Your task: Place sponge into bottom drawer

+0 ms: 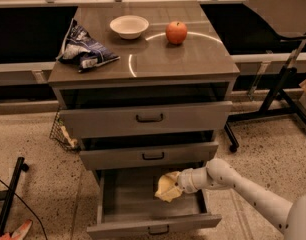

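The bottom drawer (143, 205) stands pulled out, showing its grey wood-grain floor and a small dark handle on its front. My gripper (177, 183) reaches in from the right over the open drawer and is shut on the pale yellow sponge (166, 186). The sponge hangs a little above the drawer floor, near the right side and toward the back. The fingers are mostly hidden by the sponge.
On the cabinet top (158, 59) sit a red apple (176, 32), a white bowl (129, 26) and a blue chip bag (83, 49). The two upper drawers (149, 118) stand slightly open. A wire basket (60, 133) is left of the cabinet; a black stand (278, 91) is at right.
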`<state>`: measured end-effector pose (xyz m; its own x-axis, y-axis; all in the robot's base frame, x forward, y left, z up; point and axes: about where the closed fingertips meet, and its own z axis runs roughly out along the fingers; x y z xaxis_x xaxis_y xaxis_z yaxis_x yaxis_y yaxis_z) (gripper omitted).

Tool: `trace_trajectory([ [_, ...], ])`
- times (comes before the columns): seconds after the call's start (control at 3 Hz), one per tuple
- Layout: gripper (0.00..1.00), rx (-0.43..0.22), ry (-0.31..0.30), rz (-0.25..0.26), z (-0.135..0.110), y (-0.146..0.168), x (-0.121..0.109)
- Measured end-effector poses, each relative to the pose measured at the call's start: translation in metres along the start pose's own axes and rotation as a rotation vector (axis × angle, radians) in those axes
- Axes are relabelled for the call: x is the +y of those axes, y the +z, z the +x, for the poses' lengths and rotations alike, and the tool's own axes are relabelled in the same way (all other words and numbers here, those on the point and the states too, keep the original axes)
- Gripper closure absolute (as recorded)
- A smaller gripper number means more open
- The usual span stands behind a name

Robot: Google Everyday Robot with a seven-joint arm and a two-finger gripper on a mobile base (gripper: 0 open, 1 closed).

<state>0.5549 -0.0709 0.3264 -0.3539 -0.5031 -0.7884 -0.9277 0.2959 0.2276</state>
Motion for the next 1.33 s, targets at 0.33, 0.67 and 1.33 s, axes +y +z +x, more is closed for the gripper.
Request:
trace_trajectory([
  [0.33,1.00,-0.002,-0.013,-0.002,-0.001,0.001,0.001],
  [0.67,1.00,0.007,0.003,-0.007,0.010,0.018,-0.008],
  [1.33,1.00,0.031,-0.011,0.019,0.033,0.054,-0.035],
])
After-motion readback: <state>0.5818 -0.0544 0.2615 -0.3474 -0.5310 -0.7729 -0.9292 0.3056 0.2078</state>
